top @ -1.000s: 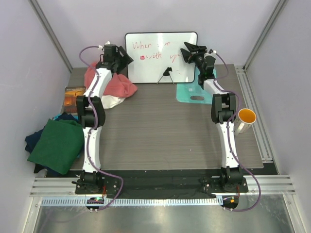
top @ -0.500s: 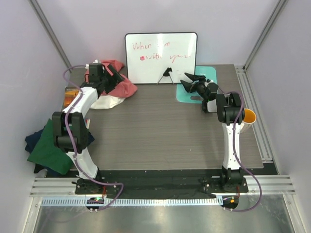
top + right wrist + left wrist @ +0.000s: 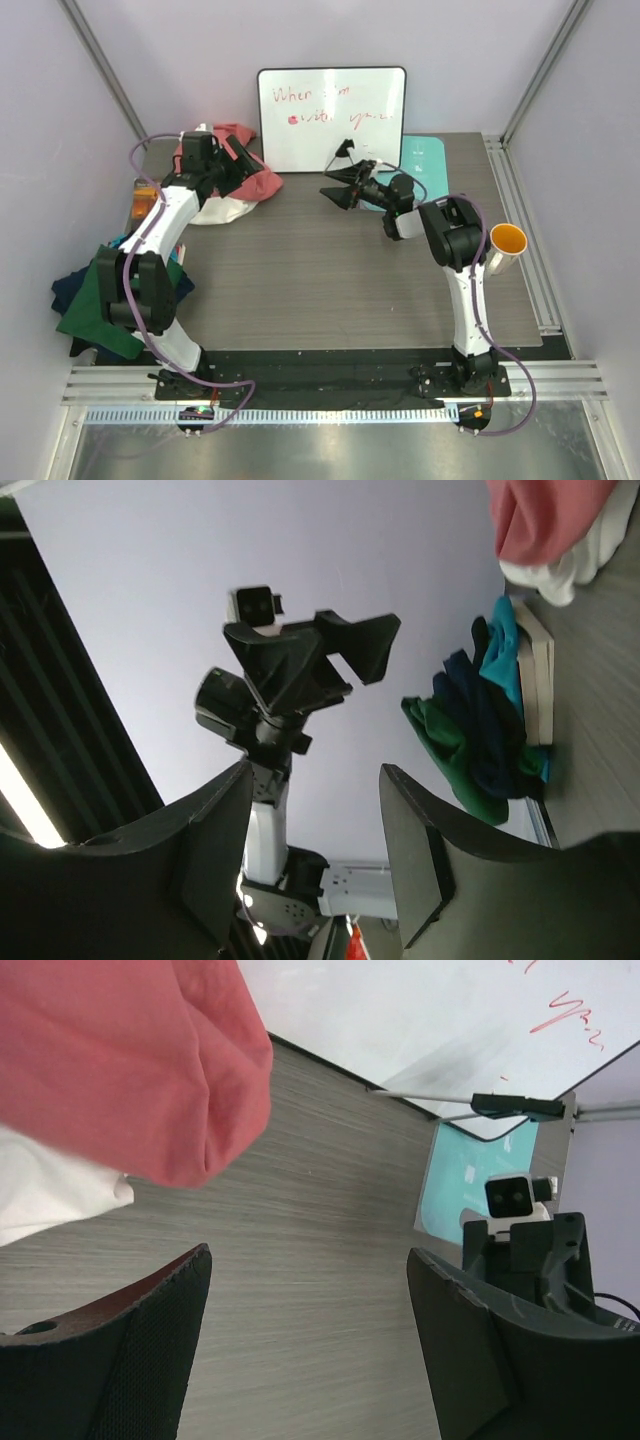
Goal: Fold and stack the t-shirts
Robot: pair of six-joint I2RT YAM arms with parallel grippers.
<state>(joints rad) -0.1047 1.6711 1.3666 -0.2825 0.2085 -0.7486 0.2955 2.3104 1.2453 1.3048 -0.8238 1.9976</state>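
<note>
The salmon-pink t-shirt [image 3: 250,178] lies crumpled at the back left of the table, on top of a white cloth [image 3: 225,210]. My left gripper [image 3: 243,160] hovers right at its edge, open and empty. In the left wrist view the pink shirt [image 3: 130,1060] fills the upper left, beyond the open gripper [image 3: 310,1345]. A dark green t-shirt [image 3: 105,305] and navy ones [image 3: 65,290] hang over the table's left edge. My right gripper [image 3: 335,195] is open and empty above the back middle, pointing left. Its view shows the pink shirt [image 3: 550,520], the green shirt [image 3: 450,755] and the navy ones [image 3: 490,720].
A whiteboard [image 3: 330,118] stands at the back centre. The pale-teal mat [image 3: 425,160] lies to its right. An orange-lined cup [image 3: 507,243] sits at the right edge. A brown box [image 3: 148,200] lies at the left, near the shirts.
My right gripper has swung left, from over the teal mat to the back middle of the table. My left gripper stays by the pink shirt, and its arm has bent further left.
</note>
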